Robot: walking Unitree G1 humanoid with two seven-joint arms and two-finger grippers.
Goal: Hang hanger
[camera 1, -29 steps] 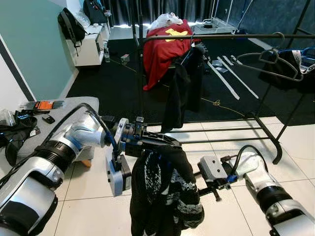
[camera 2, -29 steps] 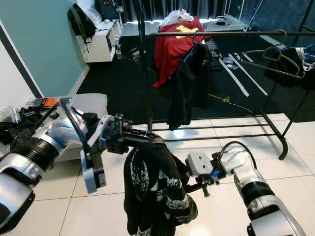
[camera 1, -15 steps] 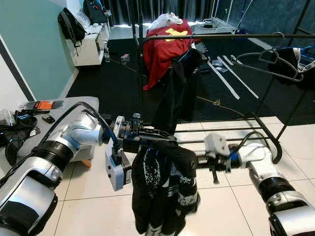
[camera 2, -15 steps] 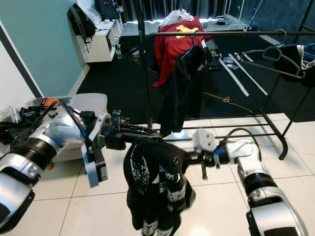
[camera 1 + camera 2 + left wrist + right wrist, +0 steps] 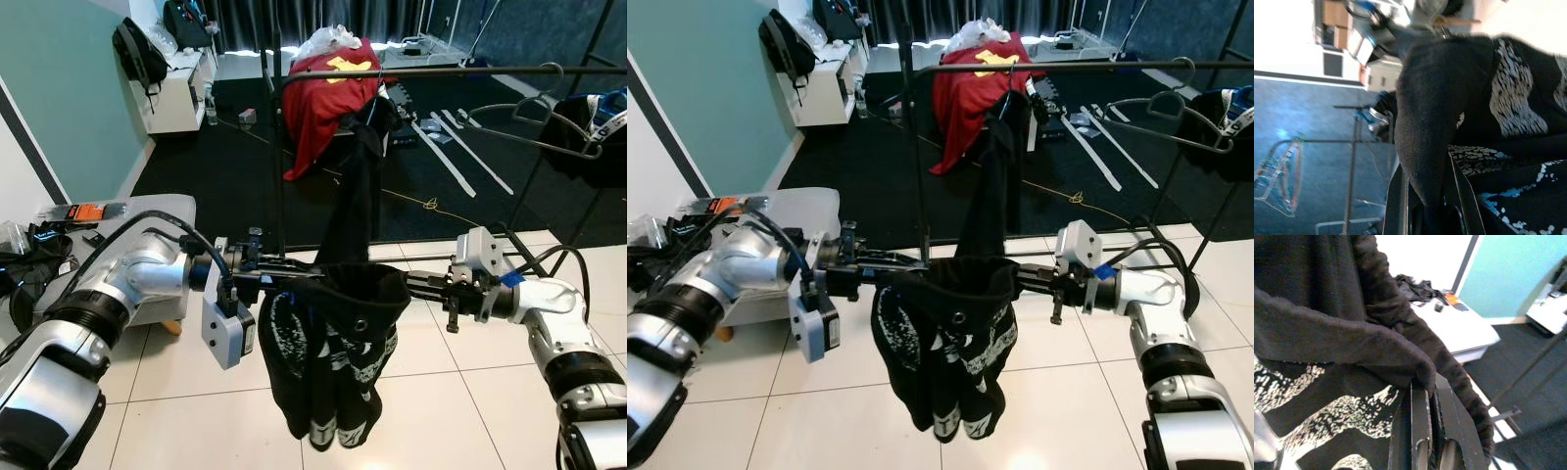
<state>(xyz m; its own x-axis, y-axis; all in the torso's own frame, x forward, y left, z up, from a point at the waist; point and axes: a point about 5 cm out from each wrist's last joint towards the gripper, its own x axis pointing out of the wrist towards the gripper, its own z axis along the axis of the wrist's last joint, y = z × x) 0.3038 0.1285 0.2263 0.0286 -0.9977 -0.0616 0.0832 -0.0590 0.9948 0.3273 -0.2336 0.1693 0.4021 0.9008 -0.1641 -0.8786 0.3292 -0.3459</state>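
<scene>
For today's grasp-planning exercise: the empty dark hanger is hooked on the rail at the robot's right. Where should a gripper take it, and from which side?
Grip the empty hanger just below its hook, where the two sloping arms meet, probably coming from the robot's side. It hangs free on the rail, and the arms spread wide and thin, so an end grip would likely tip it.

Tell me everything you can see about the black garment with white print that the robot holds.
The black garment looks like soft knit fabric with white speckled patterns and some blue flecks. It hangs in folds above the white tiled floor, in front of the clothes rack, stretched between the two arms. The left end effector grips its upper edge on one side and the right end effector on the other; both are closed on the cloth.
</scene>
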